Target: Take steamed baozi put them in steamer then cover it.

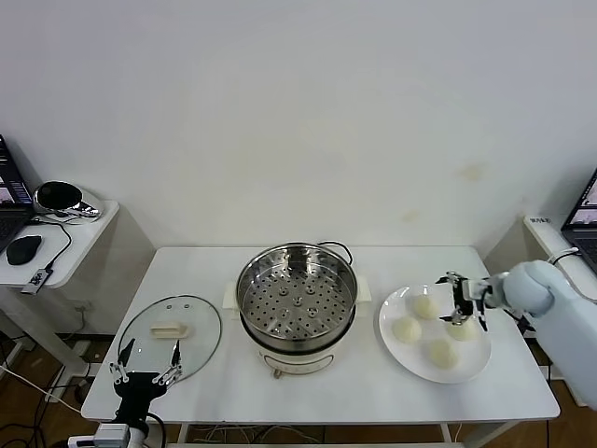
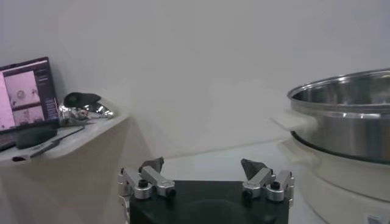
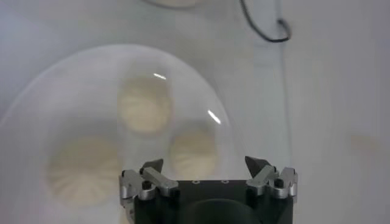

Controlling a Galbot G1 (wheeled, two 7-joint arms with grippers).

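Right gripper (image 1: 464, 303) hangs over the far right part of the white plate (image 1: 401, 347), jaws wide open and holding nothing, right above one bun (image 1: 460, 329) that it partly hides in the head view; three more buns sit on the same plate, one at the far side (image 1: 425, 306), one toward the steamer (image 1: 406, 329), one at the near side (image 1: 440, 353). Steamer (image 1: 297, 306) stands mid-counter just left of the plate, uncovered, its holed tray bare. Glass lid (image 1: 170, 336) lies flat on the counter (image 1: 373, 392) left of the steamer, handle up. Left gripper (image 1: 145, 372) is parked at the near left counter edge just beside the lid rim, jaws fully open, empty. Task looks barely begun: no bun in the pot yet. Risks, as I judge them: buns are soft, so a hard squeeze could dent or tear one; they lie close together, so a jaw coming down off-centre could shove a neighbour or slide the plate; a smooth round bun may slip out mid-carry over the steamer rim; later the lid may slip when lifted, since its handle is low and flat. Count: four buns, one plate, one steamer, one lid, two grippers
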